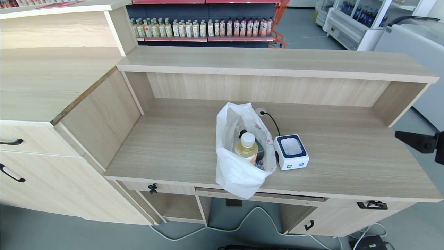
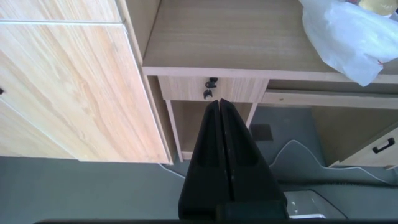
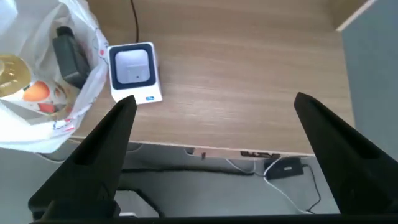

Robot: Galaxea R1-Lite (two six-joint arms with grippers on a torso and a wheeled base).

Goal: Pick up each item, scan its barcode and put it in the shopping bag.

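Note:
A white shopping bag (image 1: 236, 172) stands open on the wooden counter (image 1: 347, 156), near its front edge. Inside it are a yellowish bottle with a white cap (image 1: 247, 147) and a dark item (image 1: 259, 152). The small white scanner (image 1: 291, 151) sits just right of the bag. My right gripper (image 1: 414, 141) hangs off the counter's right end, open and empty; in its wrist view the right gripper (image 3: 214, 102) has the scanner (image 3: 132, 70) and bag (image 3: 68, 118) beyond it. My left gripper (image 2: 219, 106) is shut and empty, high in front of the counter, left of the bag (image 2: 348, 37).
A raised shelf (image 1: 270, 62) runs over the back of the counter, and a tall cabinet (image 1: 41, 86) stands on the left. The scanner's black cable (image 1: 272, 119) leads to a hole behind the bag. Drawers with a lock (image 2: 210, 87) and floor cables lie below.

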